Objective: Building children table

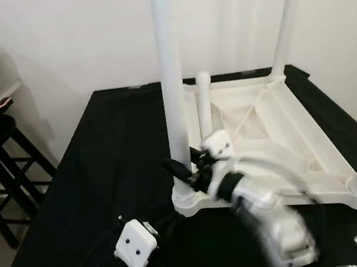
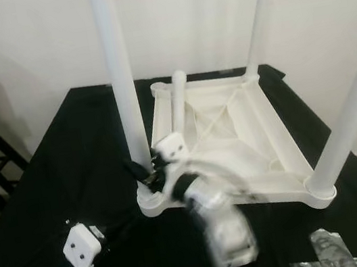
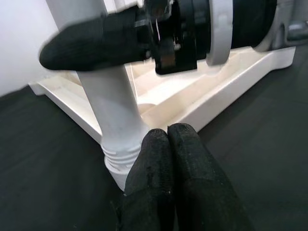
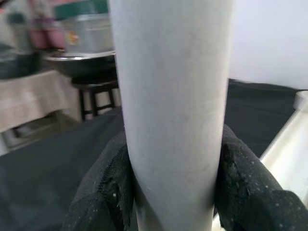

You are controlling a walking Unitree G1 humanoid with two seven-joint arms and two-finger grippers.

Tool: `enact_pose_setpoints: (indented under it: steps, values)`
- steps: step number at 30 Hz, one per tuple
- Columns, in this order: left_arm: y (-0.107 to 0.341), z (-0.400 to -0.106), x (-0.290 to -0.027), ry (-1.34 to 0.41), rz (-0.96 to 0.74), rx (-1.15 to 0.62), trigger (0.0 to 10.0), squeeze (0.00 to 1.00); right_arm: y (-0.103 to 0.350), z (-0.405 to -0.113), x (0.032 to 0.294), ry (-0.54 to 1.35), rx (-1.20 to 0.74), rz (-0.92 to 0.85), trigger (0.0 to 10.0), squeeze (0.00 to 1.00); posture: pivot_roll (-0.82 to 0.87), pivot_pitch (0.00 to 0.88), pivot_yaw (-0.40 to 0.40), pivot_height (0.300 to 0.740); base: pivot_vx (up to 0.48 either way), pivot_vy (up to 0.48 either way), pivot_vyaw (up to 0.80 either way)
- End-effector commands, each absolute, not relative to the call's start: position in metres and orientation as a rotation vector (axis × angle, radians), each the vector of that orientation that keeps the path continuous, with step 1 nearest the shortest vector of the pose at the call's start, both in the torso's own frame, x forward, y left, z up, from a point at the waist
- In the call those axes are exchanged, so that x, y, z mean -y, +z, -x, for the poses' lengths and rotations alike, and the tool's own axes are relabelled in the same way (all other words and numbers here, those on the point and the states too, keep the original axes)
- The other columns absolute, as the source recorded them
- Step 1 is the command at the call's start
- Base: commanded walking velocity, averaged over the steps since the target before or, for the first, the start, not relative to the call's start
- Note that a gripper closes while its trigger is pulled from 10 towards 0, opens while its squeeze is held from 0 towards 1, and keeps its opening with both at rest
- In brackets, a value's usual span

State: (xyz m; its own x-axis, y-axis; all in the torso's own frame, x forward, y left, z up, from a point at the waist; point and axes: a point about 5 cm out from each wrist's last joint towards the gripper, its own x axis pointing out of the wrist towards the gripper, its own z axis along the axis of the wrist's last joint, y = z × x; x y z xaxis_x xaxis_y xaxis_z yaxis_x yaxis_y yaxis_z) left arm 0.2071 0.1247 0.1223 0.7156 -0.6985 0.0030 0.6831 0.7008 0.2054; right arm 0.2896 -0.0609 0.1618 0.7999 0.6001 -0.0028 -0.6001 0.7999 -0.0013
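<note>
Right wrist: right gripper (image 4: 173,192) grips leg (image 4: 173,96).

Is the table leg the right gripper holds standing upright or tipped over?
Upright. The leg stands vertically in the corner socket of the upturned tabletop, with the right gripper clamped around it near its base.

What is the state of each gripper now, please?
Left gripper: closed, holding nothing, beside the base of the near table leg.
Right gripper: closed around that same leg.
</note>
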Motion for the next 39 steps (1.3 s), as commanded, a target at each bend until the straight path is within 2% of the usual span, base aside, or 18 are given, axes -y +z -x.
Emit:
enact_pose_setpoints:
  steps: [1, 5, 8, 9, 10, 11, 13, 14, 22, 23, 24, 25, 26, 27, 35, 36, 38, 39]
  values:
    - [0.120, -0.209, -0.127, -0.759, -0.199, 0.077, 10.0, 0.00, 0.140, -0.288, 0.063, 0.634, -0.137, 0.021, 0.0, 0.00, 0.00, 0.020, 0.002, 0.740, 0.000, 0.000, 0.00]
    - [0.120, -0.212, -0.126, -0.748, -0.194, 0.083, 10.0, 0.00, 0.138, -0.292, 0.061, 0.653, -0.180, 0.010, 0.0, 0.00, 0.01, 0.016, -0.013, 0.740, 0.000, 0.000, 0.00]
    - [0.121, -0.214, -0.127, -0.721, -0.198, 0.091, 10.0, 0.00, 0.137, -0.290, 0.060, 0.658, -0.200, 0.047, 1.4, 0.00, 0.02, 0.014, -0.015, 0.740, 0.000, 0.000, 0.00]
    - [0.120, -0.214, -0.127, -0.720, -0.197, 0.091, 10.0, 0.00, 0.138, -0.291, 0.061, 0.663, -0.202, 0.035, 10.0, 0.00, 0.02, 0.012, -0.014, 0.740, 0.000, 0.000, 0.00]
    - [0.120, -0.214, -0.127, -0.720, -0.197, 0.091, 10.0, 0.00, 0.138, -0.291, 0.061, 0.663, -0.202, 0.035, 10.0, 0.00, 0.02, 0.012, -0.014, 0.740, 0.000, 0.000, 0.00]
    - [0.120, -0.215, -0.126, -0.725, -0.197, 0.091, 10.0, 0.00, 0.142, -0.290, 0.060, 0.668, -0.195, 0.007, 10.0, 0.69, 0.02, 0.010, -0.018, 0.740, 0.000, 0.000, 0.00]
    - [0.120, -0.215, -0.126, -0.725, -0.197, 0.091, 10.0, 0.00, 0.142, -0.290, 0.060, 0.668, -0.195, 0.007, 10.0, 0.69, 0.02, 0.010, -0.018, 0.740, 0.000, 0.000, 0.00]
    - [0.119, -0.215, -0.125, -0.731, -0.198, 0.091, 10.0, 0.00, 0.149, -0.290, 0.058, 0.740, -0.172, -0.004, 10.0, 1.00, 0.02, 0.007, -0.017, 0.740, 0.000, 0.000, 0.00]
    - [0.119, -0.216, -0.123, -0.741, -0.194, 0.088, 10.0, 0.00, 0.177, -0.296, 0.065, 1.171, -0.030, 0.074, 10.0, 1.00, 0.02, 0.000, -0.023, 0.740, 0.000, 0.000, 0.00]
    - [0.119, -0.217, -0.122, -0.741, -0.194, 0.089, 10.0, 0.00, 0.181, -0.303, 0.073, 1.293, -0.047, 0.112, 10.0, 0.53, 0.03, 0.000, -0.027, 0.740, 0.000, 0.000, 0.00]
    - [0.119, -0.217, -0.122, -0.741, -0.194, 0.089, 10.0, 0.00, 0.181, -0.303, 0.073, 1.293, -0.047, 0.112, 10.0, 0.53, 0.03, 0.000, -0.027, 0.740, 0.000, 0.000, 0.00]
    - [0.119, -0.217, -0.121, -0.740, -0.195, 0.090, 10.0, 0.00, 0.184, -0.310, 0.081, 1.365, -0.061, 0.144, 10.0, 0.22, 0.04, 0.000, -0.031, 0.740, 0.000, 0.000, 0.00]
    - [0.119, -0.217, -0.121, -0.740, -0.195, 0.090, 10.0, 0.00, 0.184, -0.310, 0.081, 1.365, -0.061, 0.144, 10.0, 0.22, 0.04, 0.000, -0.031, 0.740, 0.000, 0.000, 0.00]
    - [0.119, -0.217, -0.121, -0.739, -0.196, 0.090, 10.0, 0.00, 0.189, -0.319, 0.087, 1.396, -0.076, 0.164, 10.0, 0.00, 0.04, 0.000, -0.032, 0.740, 0.000, 0.000, 0.00]
    - [0.119, -0.217, -0.118, -0.741, -0.194, 0.091, 10.0, 0.00, 0.196, -0.342, 0.097, 1.418, -0.123, 0.137, 10.0, 0.00, 0.05, 0.000, -0.038, 0.740, 0.000, 0.000, 0.00]
    - [0.119, -0.216, -0.118, -0.741, -0.194, 0.090, 10.0, 0.00, 0.195, -0.342, 0.098, 1.420, -0.122, 0.129, 3.8, 0.00, 0.05, 0.000, -0.037, 0.740, 0.000, 0.000, 0.00]
    - [0.119, -0.216, -0.117, -0.742, -0.194, 0.090, 10.0, 0.00, 0.195, -0.342, 0.102, 1.448, -0.118, 0.110, 0.0, 0.00, 0.05, 0.000, -0.033, 0.740, 0.000, 0.000, 0.00]
    - [0.119, -0.216, -0.117, -0.743, -0.193, 0.090, 10.0, 0.00, 0.194, -0.341, 0.103, 1.456, -0.114, 0.094, 0.0, 0.00, 0.05, 0.000, -0.033, 0.740, 0.000, 0.000, 0.00]
